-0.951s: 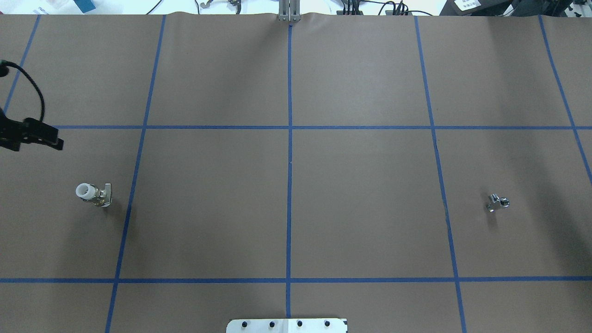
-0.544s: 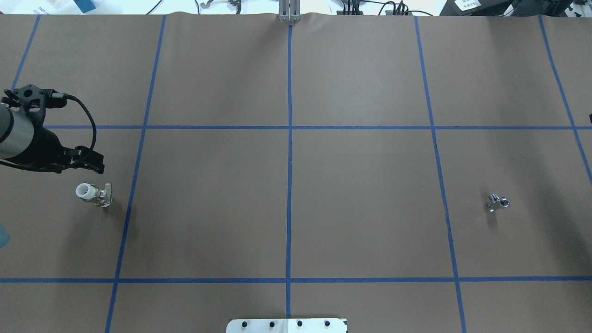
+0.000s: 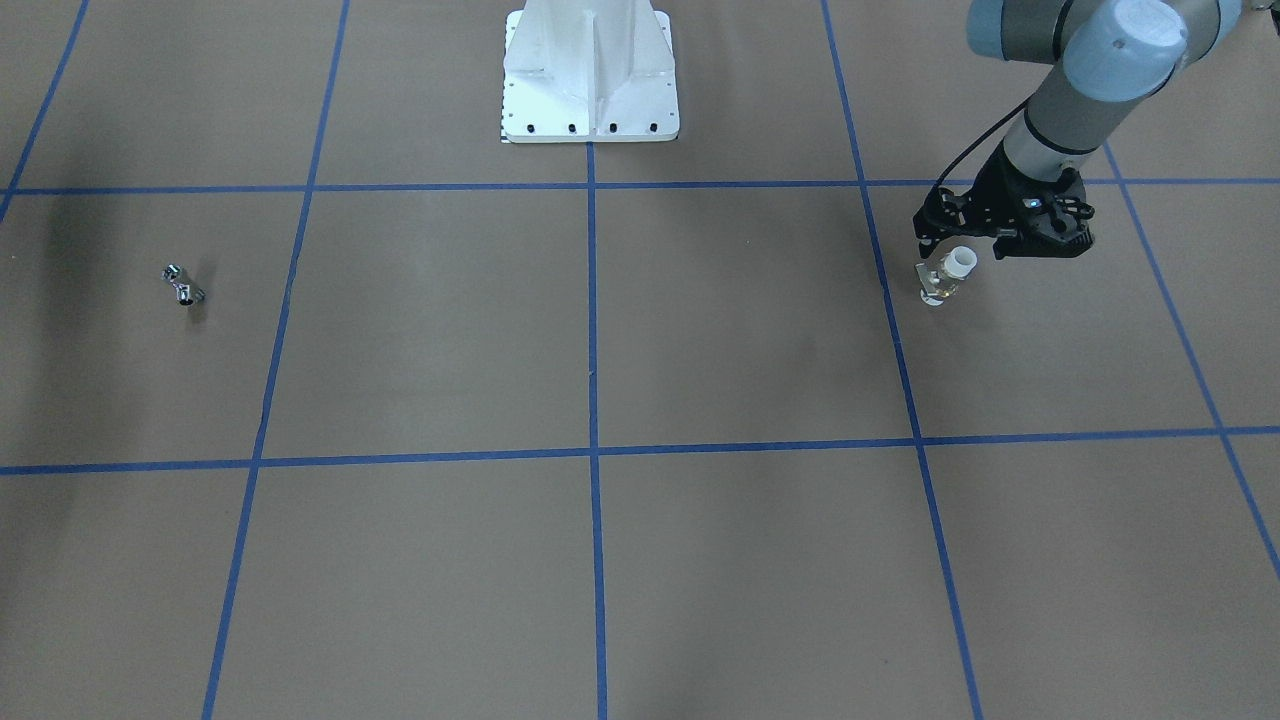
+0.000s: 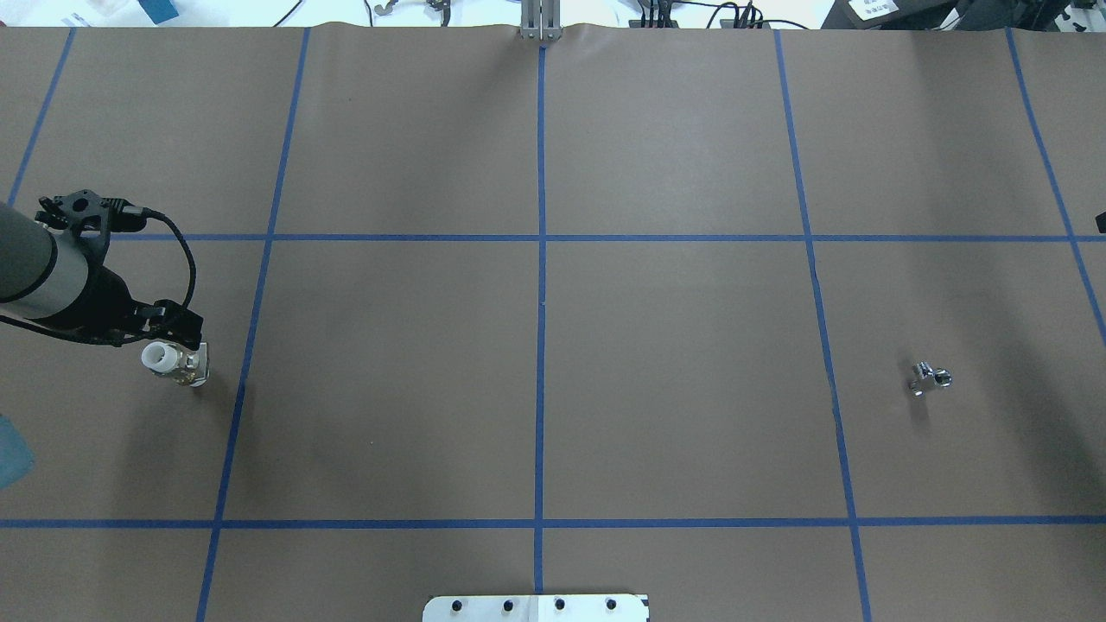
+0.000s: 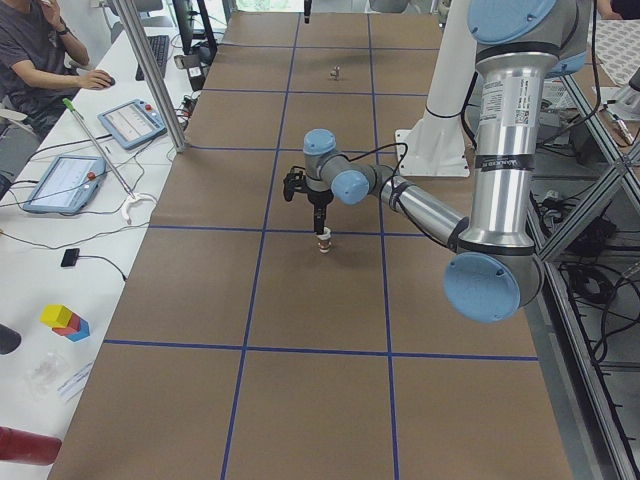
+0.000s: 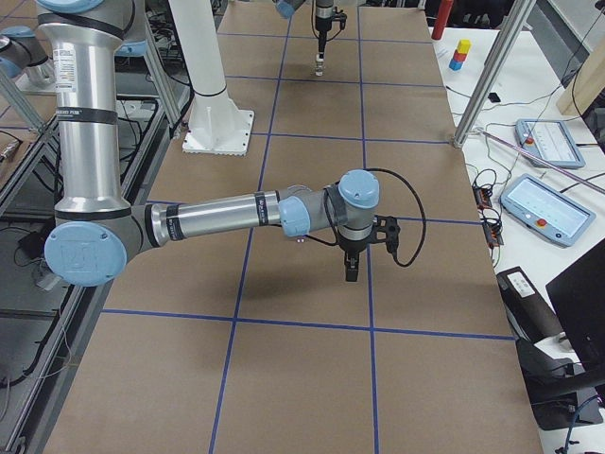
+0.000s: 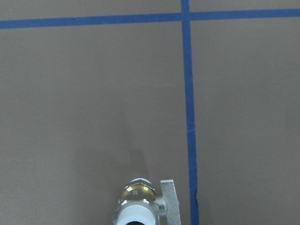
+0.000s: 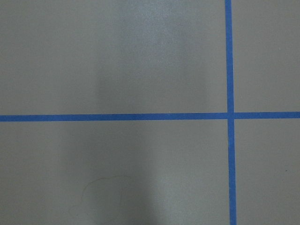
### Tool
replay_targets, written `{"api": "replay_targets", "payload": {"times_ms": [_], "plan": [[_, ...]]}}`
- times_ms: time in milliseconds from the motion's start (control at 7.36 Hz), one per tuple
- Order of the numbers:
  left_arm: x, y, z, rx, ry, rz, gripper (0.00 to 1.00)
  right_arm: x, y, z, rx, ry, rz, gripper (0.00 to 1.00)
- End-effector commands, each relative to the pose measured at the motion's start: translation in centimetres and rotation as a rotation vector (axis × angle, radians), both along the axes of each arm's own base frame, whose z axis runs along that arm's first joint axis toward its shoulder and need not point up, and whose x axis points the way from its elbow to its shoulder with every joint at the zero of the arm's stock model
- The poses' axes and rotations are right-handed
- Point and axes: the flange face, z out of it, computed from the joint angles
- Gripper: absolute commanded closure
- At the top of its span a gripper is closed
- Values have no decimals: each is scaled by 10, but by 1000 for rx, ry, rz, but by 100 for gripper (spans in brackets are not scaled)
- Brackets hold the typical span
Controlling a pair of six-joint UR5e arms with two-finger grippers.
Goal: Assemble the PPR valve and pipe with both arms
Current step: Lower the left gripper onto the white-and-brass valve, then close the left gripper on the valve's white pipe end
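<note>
The PPR valve [image 4: 175, 364] stands upright at the table's left, white collar on top, tab handle to its right. It also shows in the front view [image 3: 945, 274] and at the bottom of the left wrist view [image 7: 143, 206]. My left gripper [image 4: 179, 328] hangs just above and beyond it without touching, and its fingers look apart and empty. The chrome pipe [image 4: 929, 377] lies alone at the right [image 3: 183, 284]. My right gripper [image 6: 350, 272] hovers over bare table away from the pipe. I cannot tell whether it is open or shut.
The white base pedestal [image 3: 590, 85] stands at the robot's side of the table. Blue tape lines [image 4: 541, 302] divide the brown surface. Operator desks with tablets [image 5: 130, 122] and aluminium posts [image 6: 487, 80] border the far edge.
My left arm has swung in from the left edge, right and nearer, to just above the valve. A tip of the right gripper now shows at the right edge.
</note>
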Motion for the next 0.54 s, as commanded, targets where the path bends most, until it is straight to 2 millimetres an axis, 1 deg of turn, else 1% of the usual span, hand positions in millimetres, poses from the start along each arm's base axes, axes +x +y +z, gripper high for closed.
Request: {"api": "replay_targets", "payload": {"times_ms": [0, 136, 408], "plan": [[4, -2, 13, -19, -12, 9, 1, -2, 0, 1, -3, 1, -3, 0], [6, -4, 19, -26, -19, 10, 1, -2, 0, 2, -4, 1, -3, 0], [8, -3, 19, -41, -1, 24, 3, -3, 0, 1, -3, 1, -4, 0]]}}
